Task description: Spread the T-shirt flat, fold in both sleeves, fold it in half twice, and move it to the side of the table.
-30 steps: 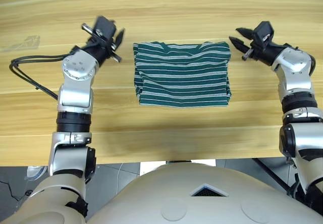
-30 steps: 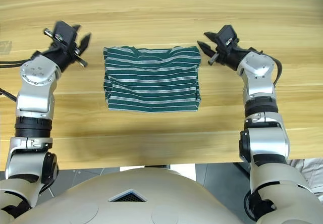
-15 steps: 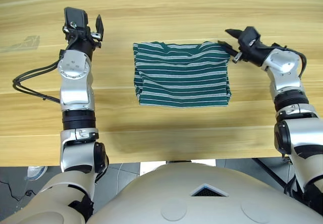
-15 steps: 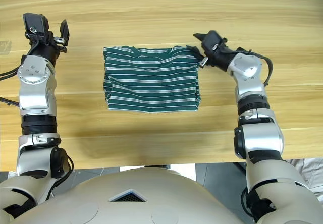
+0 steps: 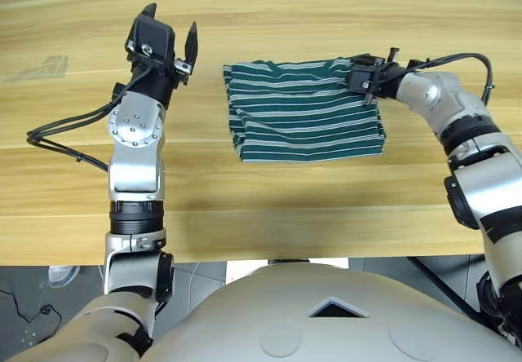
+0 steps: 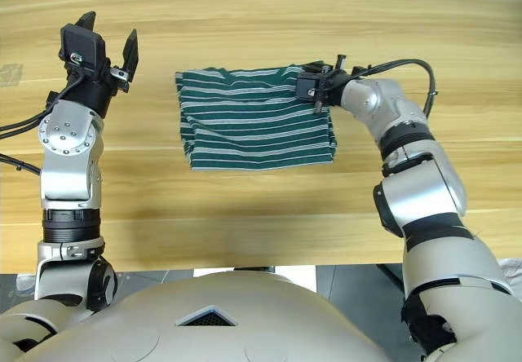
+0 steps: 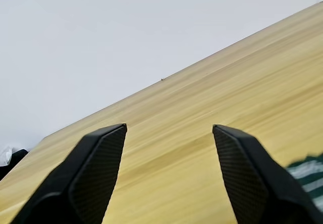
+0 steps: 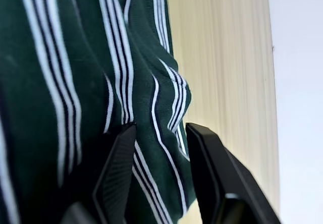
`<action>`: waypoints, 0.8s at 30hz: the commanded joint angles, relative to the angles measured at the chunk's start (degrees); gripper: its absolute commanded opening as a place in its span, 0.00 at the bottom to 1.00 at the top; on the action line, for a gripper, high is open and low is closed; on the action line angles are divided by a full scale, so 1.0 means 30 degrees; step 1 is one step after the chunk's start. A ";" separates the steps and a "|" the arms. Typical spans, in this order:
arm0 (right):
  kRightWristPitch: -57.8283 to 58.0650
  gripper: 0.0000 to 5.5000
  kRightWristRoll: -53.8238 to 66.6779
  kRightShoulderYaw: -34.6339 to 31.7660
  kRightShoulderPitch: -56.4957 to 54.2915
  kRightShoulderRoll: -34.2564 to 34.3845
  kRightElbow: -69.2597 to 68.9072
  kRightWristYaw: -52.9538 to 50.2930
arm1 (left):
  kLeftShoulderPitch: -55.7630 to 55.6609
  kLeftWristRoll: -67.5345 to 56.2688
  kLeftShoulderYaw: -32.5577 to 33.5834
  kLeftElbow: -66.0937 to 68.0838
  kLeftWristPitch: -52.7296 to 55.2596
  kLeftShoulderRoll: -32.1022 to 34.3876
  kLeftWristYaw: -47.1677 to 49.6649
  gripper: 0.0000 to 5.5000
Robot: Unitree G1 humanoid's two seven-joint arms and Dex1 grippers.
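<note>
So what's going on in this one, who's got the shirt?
The green striped T-shirt lies folded into a compact rectangle on the wooden table. The right gripper is at the shirt's far right corner, closed on a fold of the fabric. The left gripper hangs open above the table to the left of the shirt, touching nothing. The folding looks done; moving the shirt to the side probably remains.

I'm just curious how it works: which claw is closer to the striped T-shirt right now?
The right. The right claw grips a fold at the T-shirt's far right corner; the left claw hangs open beyond the shirt's left edge, not touching it.
</note>
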 commanded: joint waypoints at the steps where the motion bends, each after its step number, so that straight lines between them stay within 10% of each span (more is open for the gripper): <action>1: -0.1817 0.33 0.0407 0.0304 0.2699 -0.3120 -0.0684 0.4938 | 0.1684 0.0045 0.0316 -0.1572 0.0305 0.0372 -0.0356 0.57; 5: -0.0600 0.33 0.8371 0.0390 0.9976 -0.7362 -1.3015 1.3167 | 0.3805 -0.0292 0.0797 -0.3771 0.0488 0.0191 -0.0407 0.57; 10: 0.3244 0.33 1.4295 0.0596 1.4877 -1.0909 -2.4619 1.4771 | 0.5085 -0.0272 0.1193 -0.5932 0.0487 0.0263 -0.0428 0.57; 24: 0.4798 0.33 1.2277 0.0016 1.6901 -0.7041 -2.6367 1.3308 | 0.6318 -0.0086 -0.0348 -0.6712 0.0887 -0.1249 -0.0330 0.57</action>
